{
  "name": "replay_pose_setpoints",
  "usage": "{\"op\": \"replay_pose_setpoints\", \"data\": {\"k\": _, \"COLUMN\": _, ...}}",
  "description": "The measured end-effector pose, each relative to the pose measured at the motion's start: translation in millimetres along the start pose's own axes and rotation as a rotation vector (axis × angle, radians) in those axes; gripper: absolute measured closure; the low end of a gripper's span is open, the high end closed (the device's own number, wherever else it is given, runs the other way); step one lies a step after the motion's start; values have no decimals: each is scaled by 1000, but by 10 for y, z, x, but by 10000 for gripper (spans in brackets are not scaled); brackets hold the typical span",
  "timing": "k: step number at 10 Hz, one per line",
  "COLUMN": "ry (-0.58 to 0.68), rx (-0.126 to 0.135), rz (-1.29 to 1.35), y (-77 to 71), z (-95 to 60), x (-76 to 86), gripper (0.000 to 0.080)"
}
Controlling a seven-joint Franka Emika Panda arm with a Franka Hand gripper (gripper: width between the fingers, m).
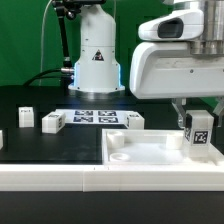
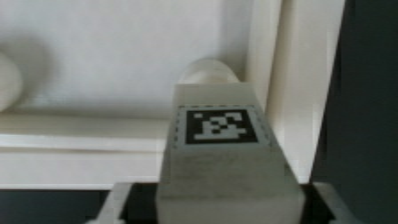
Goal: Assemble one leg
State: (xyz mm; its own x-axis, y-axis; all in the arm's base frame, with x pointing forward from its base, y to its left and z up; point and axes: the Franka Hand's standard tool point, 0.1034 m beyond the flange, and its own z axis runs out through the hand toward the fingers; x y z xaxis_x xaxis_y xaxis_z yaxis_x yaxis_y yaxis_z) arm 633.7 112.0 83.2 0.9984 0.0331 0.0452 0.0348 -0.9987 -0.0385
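Note:
My gripper (image 1: 199, 121) is shut on a leg (image 1: 200, 133), a white oblong block whose black-and-white tag faces the camera. It holds the leg upright over the corner of the large flat white piece with a raised rim (image 1: 150, 158) at the exterior view's right. In the wrist view the leg (image 2: 219, 150) fills the space between the gripper's (image 2: 221, 203) two fingers. Its far end points at a round socket bump (image 2: 210, 72) beside the rim (image 2: 294, 90). I cannot tell whether the leg touches the piece.
Three more white legs lie on the black table: two at the exterior view's left (image 1: 25, 117) (image 1: 52, 122) and one in the middle (image 1: 133, 121). The marker board (image 1: 97, 116) lies behind them. The robot base (image 1: 95, 60) stands at the back.

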Motion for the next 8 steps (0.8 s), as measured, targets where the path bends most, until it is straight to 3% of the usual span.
{"op": "replay_pose_setpoints", "data": {"k": 3, "ry": 10, "rx": 2, "rz": 97, "y": 3, "z": 15, "x": -3, "gripper": 509}}
{"op": "replay_pose_setpoints", "data": {"k": 8, "ry": 42, "rx": 25, "rz": 584, "y": 7, "z": 17, "x": -20, "gripper": 508}}
